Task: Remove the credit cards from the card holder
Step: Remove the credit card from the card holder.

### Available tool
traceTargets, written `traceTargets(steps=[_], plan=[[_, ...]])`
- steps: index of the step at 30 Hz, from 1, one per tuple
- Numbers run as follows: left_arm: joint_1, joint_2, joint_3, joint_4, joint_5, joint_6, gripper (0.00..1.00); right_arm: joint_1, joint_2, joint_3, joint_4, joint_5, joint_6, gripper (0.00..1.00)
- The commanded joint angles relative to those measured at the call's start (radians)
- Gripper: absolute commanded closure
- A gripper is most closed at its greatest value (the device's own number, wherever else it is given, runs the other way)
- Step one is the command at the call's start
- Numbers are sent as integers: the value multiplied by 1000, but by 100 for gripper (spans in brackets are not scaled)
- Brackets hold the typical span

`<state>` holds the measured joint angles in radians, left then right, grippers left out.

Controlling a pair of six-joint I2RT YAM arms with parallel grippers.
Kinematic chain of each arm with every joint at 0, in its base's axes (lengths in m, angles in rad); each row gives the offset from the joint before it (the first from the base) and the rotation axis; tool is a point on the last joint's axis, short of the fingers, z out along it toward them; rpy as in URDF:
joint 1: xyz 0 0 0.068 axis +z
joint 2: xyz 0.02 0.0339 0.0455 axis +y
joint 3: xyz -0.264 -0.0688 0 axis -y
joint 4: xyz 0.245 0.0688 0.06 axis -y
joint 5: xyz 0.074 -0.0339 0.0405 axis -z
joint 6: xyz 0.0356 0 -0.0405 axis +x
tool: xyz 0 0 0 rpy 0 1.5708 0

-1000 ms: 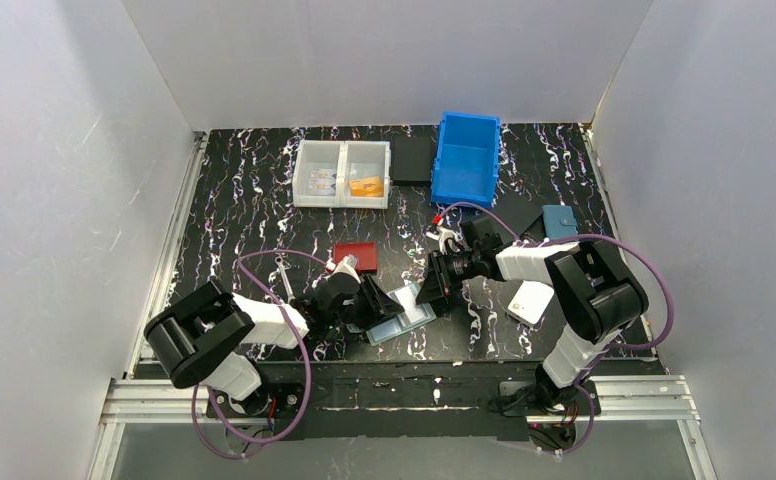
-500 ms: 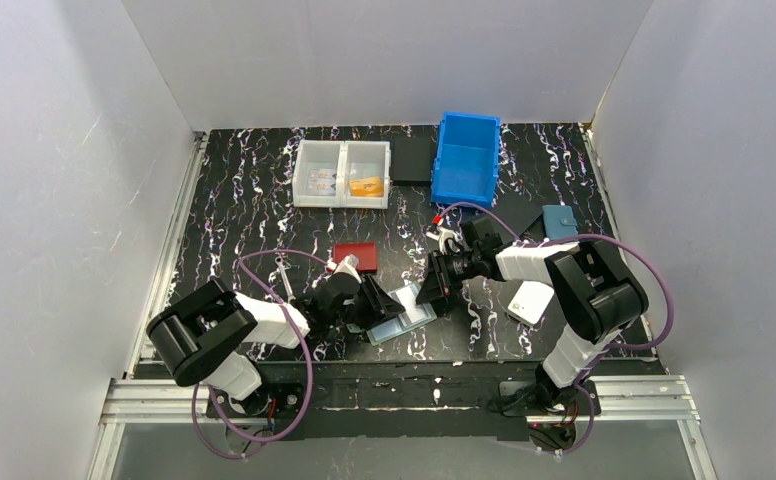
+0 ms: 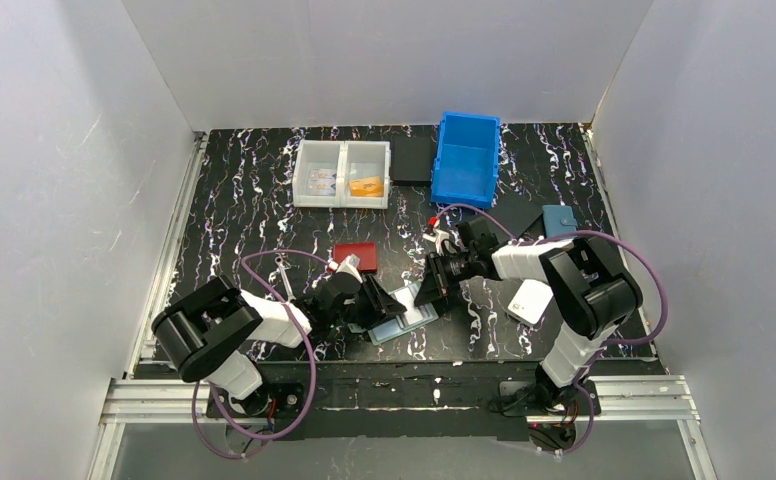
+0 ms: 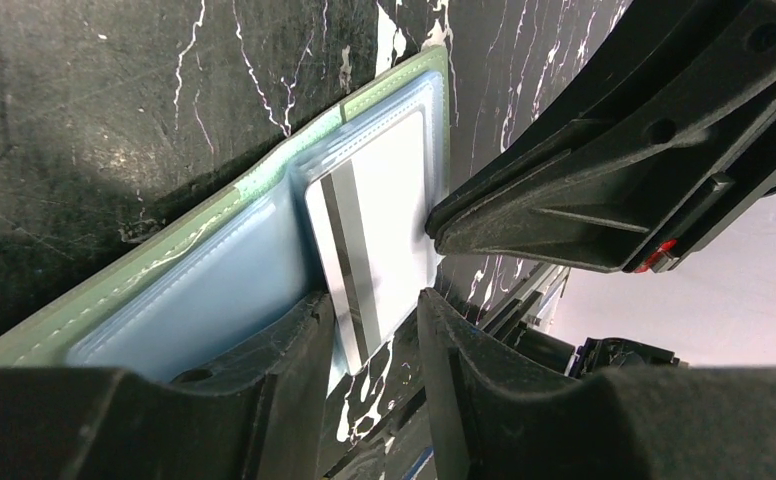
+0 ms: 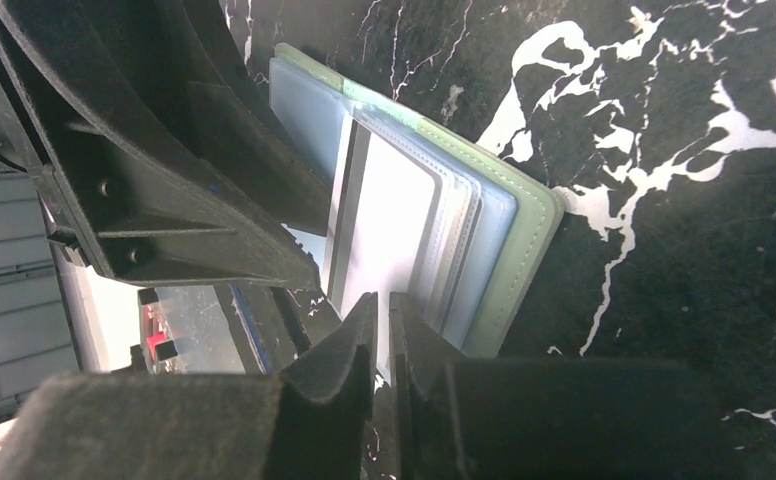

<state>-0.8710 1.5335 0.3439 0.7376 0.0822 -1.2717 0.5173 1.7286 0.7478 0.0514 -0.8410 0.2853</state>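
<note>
The sage-green card holder (image 3: 411,323) lies open at the near middle of the table, between both grippers. It also shows in the left wrist view (image 4: 214,225) and the right wrist view (image 5: 526,235). A white card with a dark stripe (image 4: 389,215) sticks partly out of an inner pocket. My right gripper (image 5: 384,300) is shut on the edge of this card (image 5: 389,225). My left gripper (image 4: 374,305) is open, one finger (image 4: 264,350) pressing on the holder's pale-blue pocket, the card's corner between its jaws. An orange card (image 3: 366,186) lies in the clear box.
A red wallet (image 3: 355,256) lies just behind the left gripper. A clear two-part box (image 3: 342,173), a black pad (image 3: 413,158) and a blue bin (image 3: 467,158) stand at the back. A blue wallet (image 3: 561,221) and a white wallet (image 3: 531,301) lie at the right.
The right wrist has shifted slightly to the left. The card holder and the left gripper stay where they were.
</note>
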Motion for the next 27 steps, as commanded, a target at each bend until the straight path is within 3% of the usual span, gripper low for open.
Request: traceTargets(steps=[1,8,14,21,27], plan=[[-6,46,6,-45,4,4,65,21,42,26,-41,45,-30,84],[-6,75,-13,12,5,-25,72,26,66,36,-81,83,-51,85],[7,115,-43,100,17,-47,100,33,74,45,-97,87,-59,83],[36,116,-137,264,42,-51,100,33,73,51,-126,142,-80,71],[50,64,-203,285,51,-30,100,32,93,64,-166,230,-111,68]])
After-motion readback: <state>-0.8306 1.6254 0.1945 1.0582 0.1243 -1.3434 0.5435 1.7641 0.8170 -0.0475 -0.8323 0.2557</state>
